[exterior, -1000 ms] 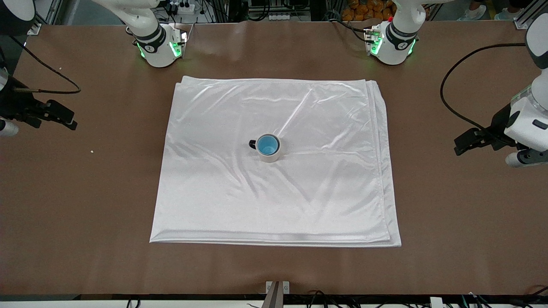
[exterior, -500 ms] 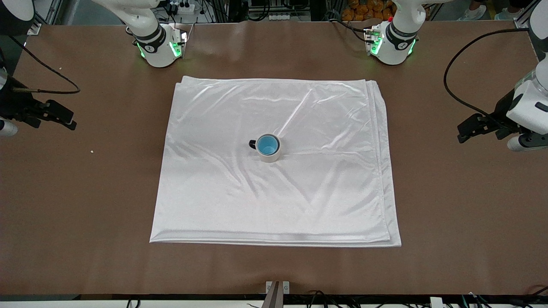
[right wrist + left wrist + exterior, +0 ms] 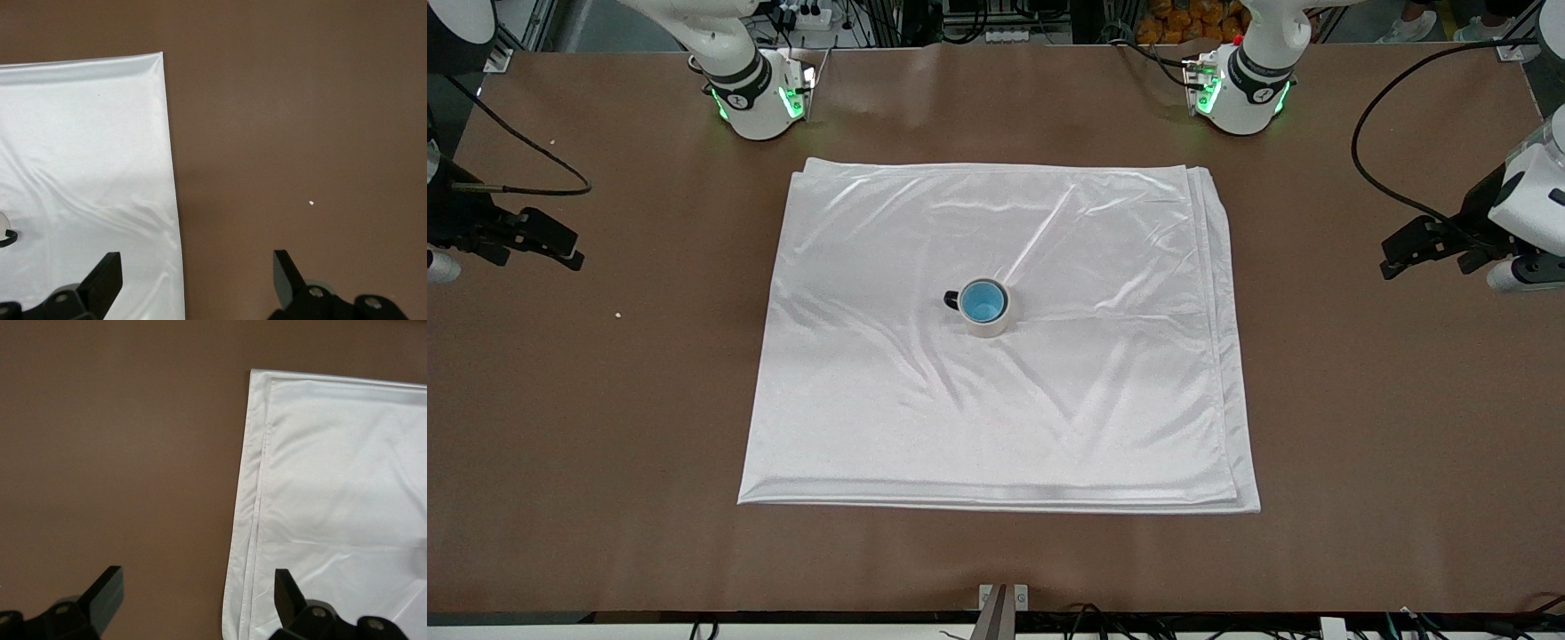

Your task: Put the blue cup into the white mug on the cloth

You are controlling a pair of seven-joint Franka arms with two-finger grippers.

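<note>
The blue cup (image 3: pixel 983 301) sits upright inside the white mug (image 3: pixel 989 325), whose black handle (image 3: pixel 951 300) points toward the right arm's end. The mug stands at the middle of the white cloth (image 3: pixel 1049 418). My left gripper (image 3: pixel 1396 255) is open and empty over bare table past the cloth's edge at the left arm's end; its wrist view shows the open gripper (image 3: pixel 198 593) and a cloth corner (image 3: pixel 333 487). My right gripper (image 3: pixel 560 249) is open and empty over bare table at the right arm's end; its wrist view shows the open gripper (image 3: pixel 195 275) and the cloth (image 3: pixel 80 167).
The brown table (image 3: pixel 1360 427) surrounds the cloth. The two arm bases (image 3: pixel 760 98) (image 3: pixel 1240 93) stand along the table edge farthest from the front camera. A black cable (image 3: pixel 1369 178) hangs by the left arm. A small white speck (image 3: pixel 617 315) lies near the right gripper.
My left gripper has drawn back toward the bases' edge of the table, away from the cloth. The right gripper, the mug and the cup have hardly moved.
</note>
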